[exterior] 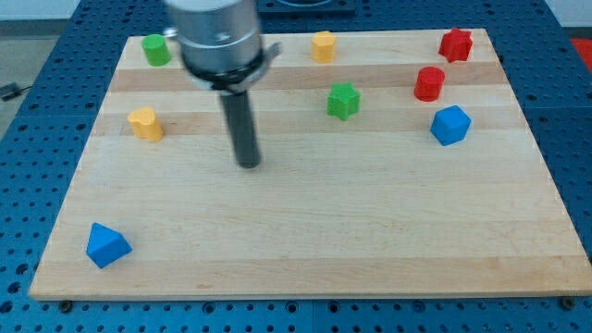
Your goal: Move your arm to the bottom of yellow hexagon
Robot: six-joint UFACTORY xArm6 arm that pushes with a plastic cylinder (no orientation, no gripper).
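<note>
Not done yet: my tip [249,165] sits mid-desk, well apart from the yellow hexagon [323,45] at the view's top edge; it needs to go up & right, stopping just below it. No tool jaws, just a rod. Wooden desk [314,240] is pale, on blue perforated base [573,139]; green star [343,100] near the route.

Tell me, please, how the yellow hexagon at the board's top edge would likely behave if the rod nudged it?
The yellow hexagon looks squat and flat-based, so it probably slides rather than tips. Its flat sides may let it turn under an off-centre push. My tip is well below-left, not touching.
</note>
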